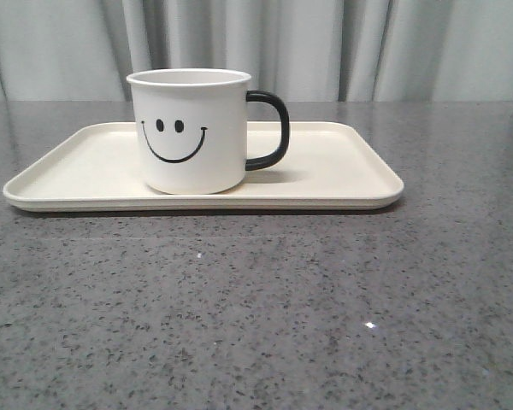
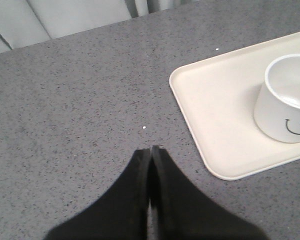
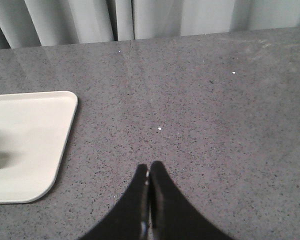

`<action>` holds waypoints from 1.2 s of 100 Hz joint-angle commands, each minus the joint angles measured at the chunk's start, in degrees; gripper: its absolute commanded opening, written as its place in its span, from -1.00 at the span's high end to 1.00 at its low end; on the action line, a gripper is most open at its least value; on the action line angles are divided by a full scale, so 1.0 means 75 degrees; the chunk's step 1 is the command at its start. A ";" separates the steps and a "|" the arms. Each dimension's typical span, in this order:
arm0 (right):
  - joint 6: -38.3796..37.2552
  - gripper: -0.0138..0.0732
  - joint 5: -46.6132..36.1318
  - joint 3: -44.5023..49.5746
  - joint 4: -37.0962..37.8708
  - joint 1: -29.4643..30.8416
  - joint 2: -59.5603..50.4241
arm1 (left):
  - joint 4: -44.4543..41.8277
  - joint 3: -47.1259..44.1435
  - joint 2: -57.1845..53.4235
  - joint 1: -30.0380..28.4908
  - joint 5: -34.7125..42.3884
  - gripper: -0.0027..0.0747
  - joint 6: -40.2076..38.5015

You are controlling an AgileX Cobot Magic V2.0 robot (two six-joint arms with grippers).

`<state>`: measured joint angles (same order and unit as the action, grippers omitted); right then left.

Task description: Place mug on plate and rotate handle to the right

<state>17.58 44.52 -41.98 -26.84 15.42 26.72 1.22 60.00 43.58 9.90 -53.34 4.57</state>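
Though nothing is gripped now, looks finished or nearly so. Mug [image 1: 188, 132] upright on plate [image 1: 342, 192], a little left of the plate's middle, smiley face toward the front camera. Handle [image 1: 274, 130] out to the right in the front view, roughly along the plate's long axis, which runs left to right across the surface [image 1: 256, 316]. Judged from that, both halves of the task appear met; any last move would be only a small twist about the mug's upright axis.

Left claw [image 2: 151, 148] pressed together, empty, low over bare surface, with the plate's near corner just beside and the mug further in on the plate. Right claw [image 3: 149, 165] likewise pressed together and empty, over bare surface, apart from the plate's other end; only a dark sliver at the picture's edge, possibly the handle, hard to tell.

By the wrist views, left claw probably nearer to the mug body, right claw on the handle's side. For a handle correction, right arm the more natural choice.
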 commanded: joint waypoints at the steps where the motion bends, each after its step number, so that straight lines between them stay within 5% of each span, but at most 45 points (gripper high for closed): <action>1: 0.0007 0.84 -0.0455 -0.0196 -0.0081 0.0007 0.0030 | 0.0329 0.0203 -0.0020 -0.0022 0.0526 0.98 -0.0074; 50: 0.0007 0.84 -0.0455 -0.0196 -0.0081 0.0007 0.0030 | 0.0074 -0.0056 -0.0020 -0.0022 0.0740 0.98 0.0031; 59: 0.0007 0.84 -0.0455 -0.0196 -0.0081 0.0007 0.0030 | -0.0162 -0.0617 -0.0175 -0.0022 0.1743 0.98 0.0031; 75: 0.0007 0.84 -0.0457 -0.0196 -0.0081 0.0014 0.0030 | -0.0162 -0.2980 -0.1360 -0.0041 0.5548 0.98 0.0031; 89: 0.0007 0.84 -0.0457 -0.0196 -0.0081 0.0014 0.0030 | -0.0162 -0.4972 -0.2573 -0.0041 0.7786 0.98 0.0031; 120: 0.0007 0.84 -0.0457 -0.0196 -0.0081 0.0014 0.0030 | 0.0299 -0.7051 -0.5012 -0.0725 0.8237 0.98 0.0031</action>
<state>17.49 44.57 -41.98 -26.72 15.42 26.72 1.83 7.77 9.08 6.45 2.73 4.91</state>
